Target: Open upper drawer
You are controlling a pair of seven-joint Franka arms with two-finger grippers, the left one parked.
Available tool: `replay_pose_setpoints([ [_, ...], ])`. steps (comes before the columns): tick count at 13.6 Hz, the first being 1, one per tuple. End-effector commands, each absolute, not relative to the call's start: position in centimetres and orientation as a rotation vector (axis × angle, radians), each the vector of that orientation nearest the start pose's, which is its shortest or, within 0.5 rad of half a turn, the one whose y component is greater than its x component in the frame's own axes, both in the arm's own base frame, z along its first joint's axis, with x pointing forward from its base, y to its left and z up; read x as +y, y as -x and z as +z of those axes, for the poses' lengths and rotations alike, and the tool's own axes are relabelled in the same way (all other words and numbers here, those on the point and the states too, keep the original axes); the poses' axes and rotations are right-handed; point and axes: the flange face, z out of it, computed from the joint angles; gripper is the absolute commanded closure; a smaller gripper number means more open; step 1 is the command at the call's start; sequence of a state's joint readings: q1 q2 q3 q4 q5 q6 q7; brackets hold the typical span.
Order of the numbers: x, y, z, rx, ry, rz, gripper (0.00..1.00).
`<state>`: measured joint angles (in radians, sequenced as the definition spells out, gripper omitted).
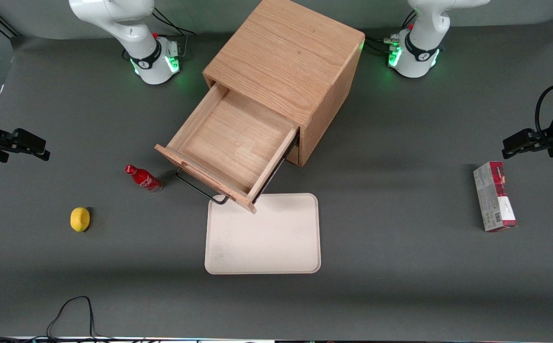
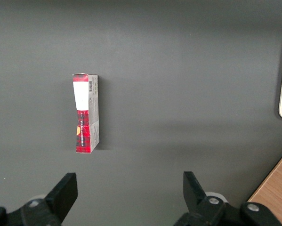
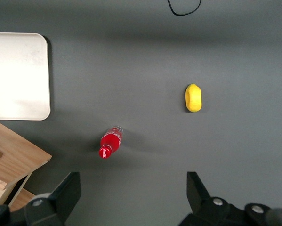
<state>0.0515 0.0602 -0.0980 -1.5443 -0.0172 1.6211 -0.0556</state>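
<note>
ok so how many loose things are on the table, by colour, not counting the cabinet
red: 2, the bottle and the red and white box
yellow: 1, the lemon
cream: 1, the tray
total: 4
The upper drawer is pulled out; the pincer hangs open above the working arm's end.

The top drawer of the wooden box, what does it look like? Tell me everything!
The upper drawer is light oak-looking wood, pulled far out of the cabinet and showing nothing inside. A thin black wire handle hangs from its front. Its front corner reaches over the cream tray. The gripper, open, is away from it, toward the working arm's end of the table, holding nothing.
</note>
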Motion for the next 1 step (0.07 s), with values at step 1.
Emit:
replay_pose_setpoints([
  [1, -2.56, -57.70, 60.89, 0.019, 3.187, -0.040, 0.00],
])
